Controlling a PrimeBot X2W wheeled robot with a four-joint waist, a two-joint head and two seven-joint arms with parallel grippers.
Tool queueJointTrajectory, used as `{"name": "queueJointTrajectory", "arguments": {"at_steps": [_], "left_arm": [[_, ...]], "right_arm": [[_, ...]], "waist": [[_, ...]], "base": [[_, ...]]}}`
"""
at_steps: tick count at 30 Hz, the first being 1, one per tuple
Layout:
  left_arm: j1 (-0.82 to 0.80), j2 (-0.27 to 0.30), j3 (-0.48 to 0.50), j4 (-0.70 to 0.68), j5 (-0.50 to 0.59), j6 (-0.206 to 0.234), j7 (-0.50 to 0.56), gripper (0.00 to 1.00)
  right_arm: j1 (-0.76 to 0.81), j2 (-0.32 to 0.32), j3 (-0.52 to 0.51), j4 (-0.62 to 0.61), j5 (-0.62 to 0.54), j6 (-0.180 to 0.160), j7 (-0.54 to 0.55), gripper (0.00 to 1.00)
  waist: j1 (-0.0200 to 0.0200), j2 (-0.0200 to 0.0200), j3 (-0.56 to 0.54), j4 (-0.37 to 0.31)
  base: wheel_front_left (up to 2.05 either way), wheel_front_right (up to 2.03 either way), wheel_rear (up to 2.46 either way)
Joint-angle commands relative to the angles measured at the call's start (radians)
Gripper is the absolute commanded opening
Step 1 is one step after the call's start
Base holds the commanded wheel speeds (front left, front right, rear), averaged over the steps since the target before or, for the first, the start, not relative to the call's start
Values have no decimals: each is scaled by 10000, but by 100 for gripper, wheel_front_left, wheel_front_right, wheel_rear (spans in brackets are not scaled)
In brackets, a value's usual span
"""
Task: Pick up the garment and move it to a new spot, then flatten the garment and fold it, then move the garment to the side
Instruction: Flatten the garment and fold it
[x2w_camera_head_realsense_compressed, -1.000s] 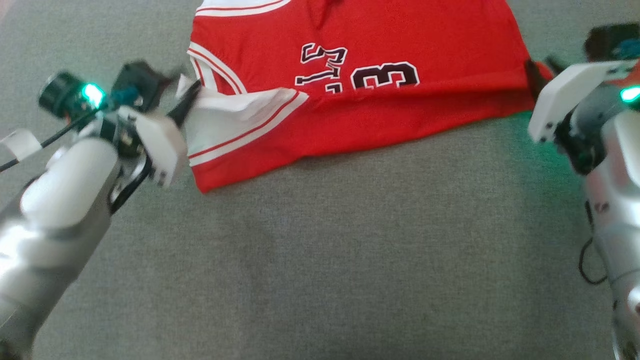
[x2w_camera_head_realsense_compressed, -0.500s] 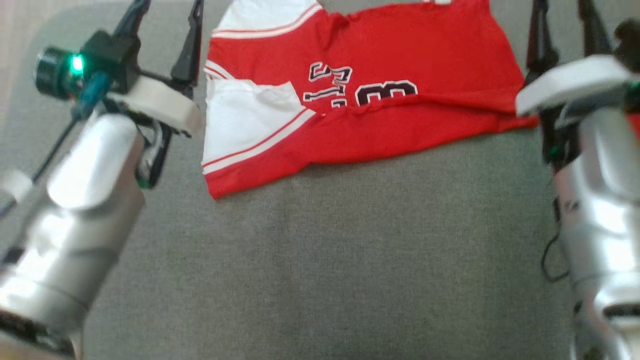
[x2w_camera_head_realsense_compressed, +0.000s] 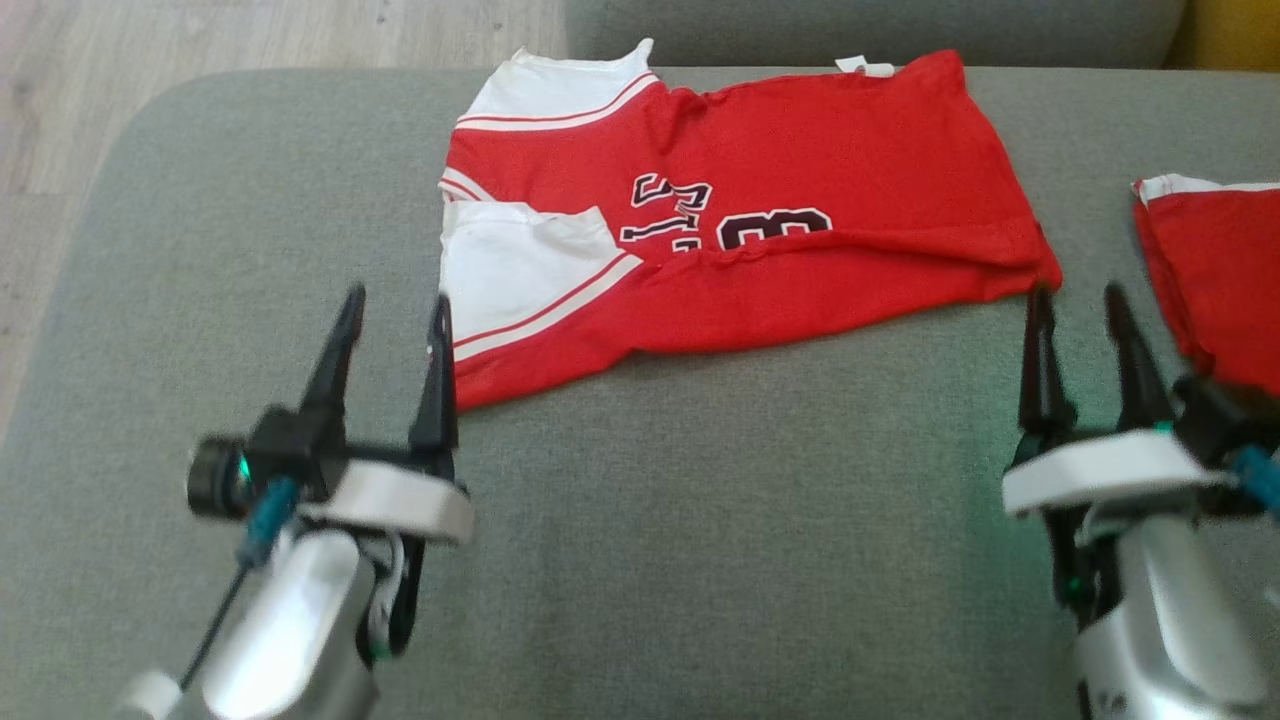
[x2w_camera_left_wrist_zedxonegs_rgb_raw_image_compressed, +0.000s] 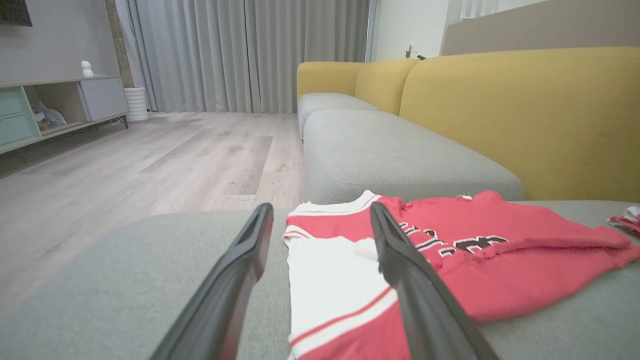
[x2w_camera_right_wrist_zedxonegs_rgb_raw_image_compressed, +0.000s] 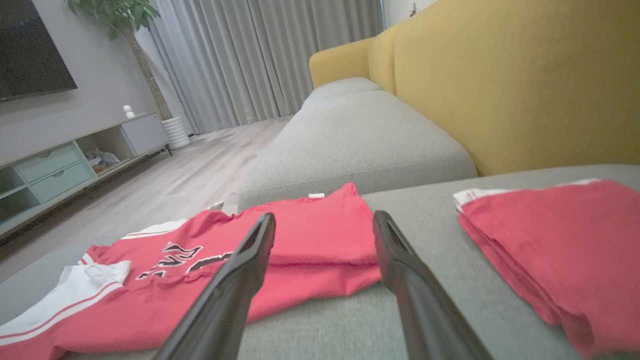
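A grey sofa cushion (x2w_camera_head_realsense_compressed: 700, 560) fills the foreground, with wood floor (x2w_camera_head_realsense_compressed: 250, 30) beyond its left end and a yellow backrest (x2w_camera_left_wrist_zedxonegs_rgb_raw_image_compressed: 525, 115) behind. The red jersey (x2w_camera_head_realsense_compressed: 800, 160) lies flat along the cushion's far edge. Its near half is folded up over the lower part of the black lettering, and a white side panel shows at its left end. The left gripper (x2w_camera_head_realsense_compressed: 396, 298) stands at the jersey's near left corner, fingers spread wide with nothing between them; whether one finger touches the cloth I cannot tell. The right gripper (x2w_camera_head_realsense_compressed: 1076, 291) sits just short of the jersey's near right corner, likewise spread wide and holding nothing. A second red garment (x2w_camera_head_realsense_compressed: 1210, 280), folded, lies at the cushion's right edge, apart from the jersey.
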Motion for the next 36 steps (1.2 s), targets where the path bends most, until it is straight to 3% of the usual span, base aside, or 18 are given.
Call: {"name": "queueJointTrajectory", "arguments": {"at_steps": [1, 9, 16, 24, 31, 36], "left_arm": [[-90, 45, 571, -299, 109, -56, -50, 100], [326, -260, 1331, 74, 569, -443, -50, 100], [-59, -355, 1462, 1411, 555, -601, 65, 100], [-979, -314, 1470, 3572, 277, -752, 1041, 100], [-1367, -385, 1302, 4427, 80, -1214, 1461, 100], [-1408, -405, 1072, 5100, -16, -1375, 2446, 100]], "right_arm": [[11, 97, 327, -512, 82, -17, -106, 100], [387, 99, 855, -1114, 336, -17, -107, 100], [359, 100, 918, -1311, 444, -17, -108, 100], [232, 100, 1113, -1402, 601, -17, -108, 100], [93, 100, 1263, -1422, 806, -17, -108, 100], [30, 100, 1347, -1434, 980, -17, -108, 100]], "waist": [[3, -1, -6, -51], [3, -1, 188, -393], [3, -1, 408, -629], [3, -1, 916, -925], [3, -1, 1211, -1169], [3, -1, 1283, -1359]], "base": [[0, 0, 0], [0, 0, 0], [0, 0, 0], [0, 0, 0], [0, 0, 0], [0, 0, 0]]}}
